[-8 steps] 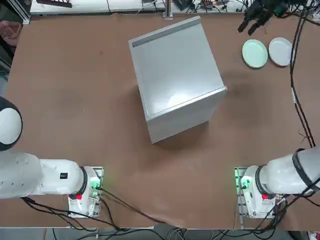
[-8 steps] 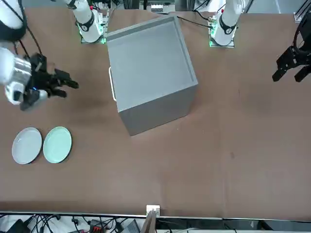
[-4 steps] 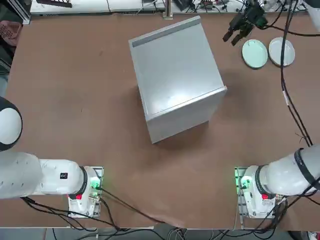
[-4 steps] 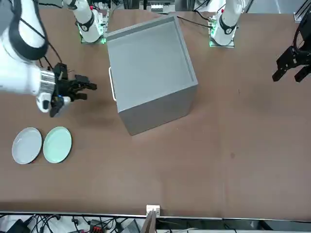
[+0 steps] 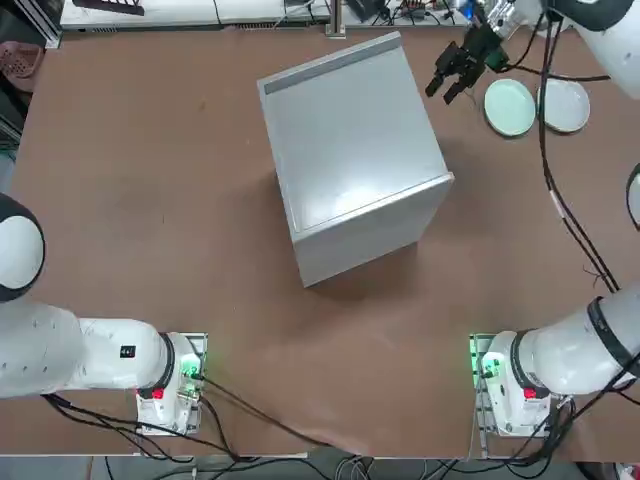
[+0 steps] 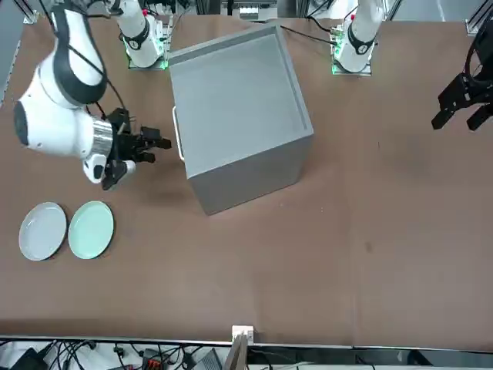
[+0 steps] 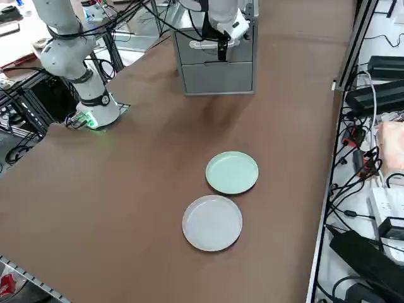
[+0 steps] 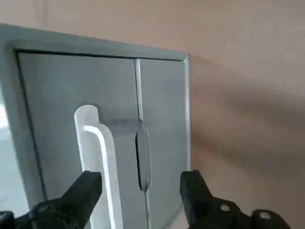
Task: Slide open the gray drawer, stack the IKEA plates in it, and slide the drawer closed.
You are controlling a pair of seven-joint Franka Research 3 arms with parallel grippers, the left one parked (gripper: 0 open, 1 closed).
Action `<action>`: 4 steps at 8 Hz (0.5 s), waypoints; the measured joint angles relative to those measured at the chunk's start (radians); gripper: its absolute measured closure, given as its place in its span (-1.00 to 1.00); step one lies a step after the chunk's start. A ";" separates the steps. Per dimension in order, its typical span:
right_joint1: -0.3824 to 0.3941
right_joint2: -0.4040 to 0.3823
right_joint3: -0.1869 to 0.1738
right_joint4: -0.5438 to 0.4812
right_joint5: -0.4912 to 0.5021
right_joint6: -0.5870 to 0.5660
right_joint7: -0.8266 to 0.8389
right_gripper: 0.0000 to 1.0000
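Two plates, the white plate (image 7: 212, 223) and the mint green plate (image 7: 232, 172), lie side by side on the brown surface (image 7: 113, 208), near the right gripper (image 5: 441, 89). The gripper is wide open and it holds nothing. In front of its fingers (image 8: 81, 195) is the gray cabinet (image 5: 355, 150), and on the cabinet's face I see a white handle (image 8: 102, 157). The gray drawer (image 7: 218, 77) is closed, inside this cabinet, just ahead of the gripper.
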 joint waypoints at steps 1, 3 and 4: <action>0.000 0.003 -0.001 -0.011 0.012 0.000 0.000 -1.00; 0.000 0.003 -0.001 -0.037 0.043 0.001 0.000 -1.00; 0.002 0.003 -0.001 -0.044 0.055 0.001 0.000 -1.00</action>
